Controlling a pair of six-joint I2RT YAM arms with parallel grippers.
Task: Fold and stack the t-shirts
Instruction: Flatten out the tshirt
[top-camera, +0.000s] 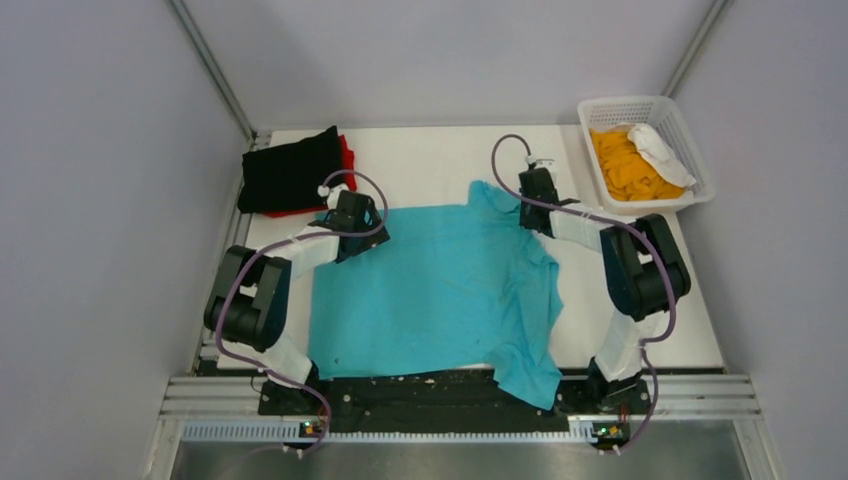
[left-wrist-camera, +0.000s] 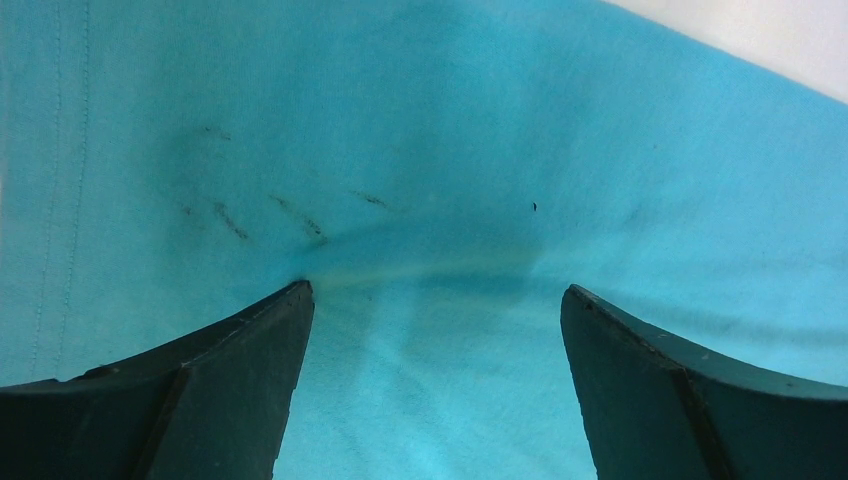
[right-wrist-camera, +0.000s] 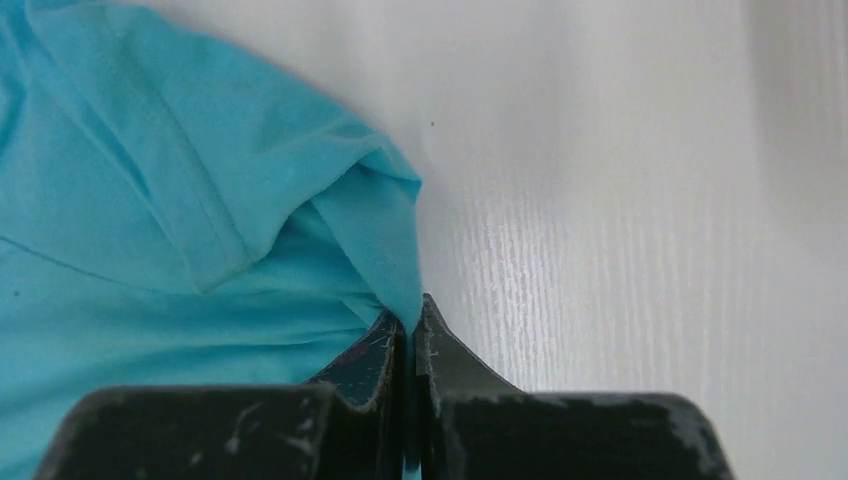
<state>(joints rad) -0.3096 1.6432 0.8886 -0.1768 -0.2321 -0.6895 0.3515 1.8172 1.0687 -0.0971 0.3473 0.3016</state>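
Note:
The turquoise-blue t-shirt (top-camera: 430, 290) lies spread on the white table, its right side rumpled and one part hanging over the near edge. My left gripper (top-camera: 362, 222) is open at the shirt's far left corner, its jaws apart with flat blue cloth (left-wrist-camera: 430, 180) between and under them. My right gripper (top-camera: 533, 200) is shut on a pinched fold at the shirt's far right edge (right-wrist-camera: 395, 240), just above the table. A black t-shirt (top-camera: 290, 172) lies folded on a red one (top-camera: 346, 152) at the far left. An orange t-shirt (top-camera: 622, 165) is in the basket.
A white lattice basket (top-camera: 600, 108) stands at the far right corner, holding the orange shirt and a white cloth (top-camera: 662, 152). Grey walls close in both sides. Bare white table (right-wrist-camera: 620, 200) lies right of the blue shirt.

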